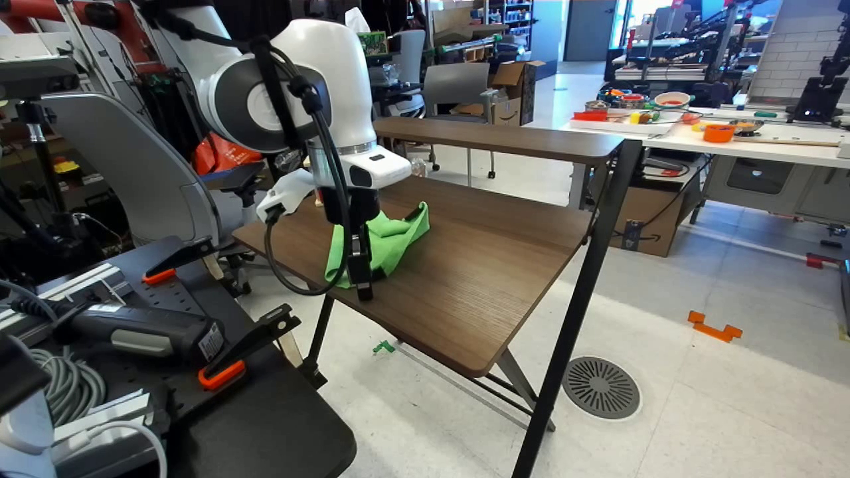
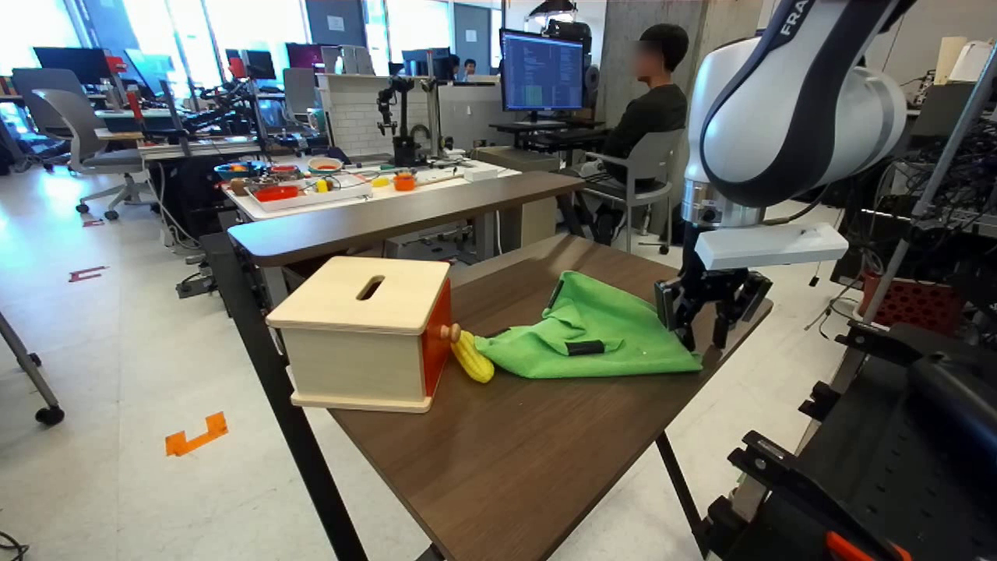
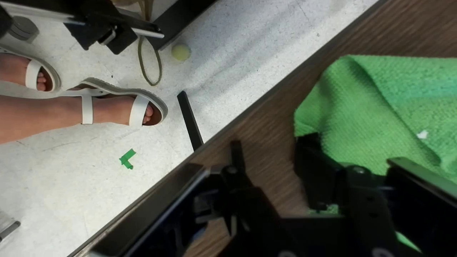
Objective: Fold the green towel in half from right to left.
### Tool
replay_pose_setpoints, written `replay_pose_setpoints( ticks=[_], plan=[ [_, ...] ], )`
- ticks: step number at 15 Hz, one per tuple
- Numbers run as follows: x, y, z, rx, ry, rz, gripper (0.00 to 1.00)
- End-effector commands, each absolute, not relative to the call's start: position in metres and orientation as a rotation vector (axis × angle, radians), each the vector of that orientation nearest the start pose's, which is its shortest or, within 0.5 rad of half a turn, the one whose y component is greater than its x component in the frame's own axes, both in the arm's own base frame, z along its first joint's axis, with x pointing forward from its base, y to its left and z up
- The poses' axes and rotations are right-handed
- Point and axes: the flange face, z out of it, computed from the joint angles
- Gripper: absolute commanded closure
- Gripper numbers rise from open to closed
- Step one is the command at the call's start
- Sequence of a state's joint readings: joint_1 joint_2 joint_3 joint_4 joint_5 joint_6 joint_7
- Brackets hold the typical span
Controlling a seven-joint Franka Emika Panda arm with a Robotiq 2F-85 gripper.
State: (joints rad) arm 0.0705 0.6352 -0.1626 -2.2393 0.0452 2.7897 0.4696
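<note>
The green towel lies crumpled and partly folded over itself on the brown table, with dark patches on it. It also shows in an exterior view, partly hidden behind the gripper, and at the right of the wrist view. My gripper points down at the towel's corner near the table edge. In the wrist view the gripper has its fingers apart with bare table between them. One finger overlaps the towel's edge; I cannot tell whether it touches. The other is over the table near its edge.
A wooden box with an orange side stands on the table. A yellow corn toy lies between box and towel. A raised shelf runs along one table side. A black cart stands near the table. A person's feet are beside it.
</note>
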Motion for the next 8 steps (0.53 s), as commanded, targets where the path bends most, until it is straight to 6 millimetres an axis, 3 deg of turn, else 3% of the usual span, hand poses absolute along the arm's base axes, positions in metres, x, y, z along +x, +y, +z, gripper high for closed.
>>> replay_pose_setpoints(
  ticks=[1, 2, 3, 5, 8],
  plan=[
    [0.514, -0.058, 0.070, -3.102, 0.922, 0.082, 0.88],
    [0.514, -0.058, 0.071, -3.100, 0.925, 0.082, 0.93],
    [0.514, -0.060, 0.072, -3.099, 0.933, 0.076, 0.53],
    [0.514, -0.059, 0.075, -3.094, 0.929, 0.072, 0.54],
    [0.513, -0.059, 0.082, -3.081, 0.928, 0.055, 0.34]
  ],
)
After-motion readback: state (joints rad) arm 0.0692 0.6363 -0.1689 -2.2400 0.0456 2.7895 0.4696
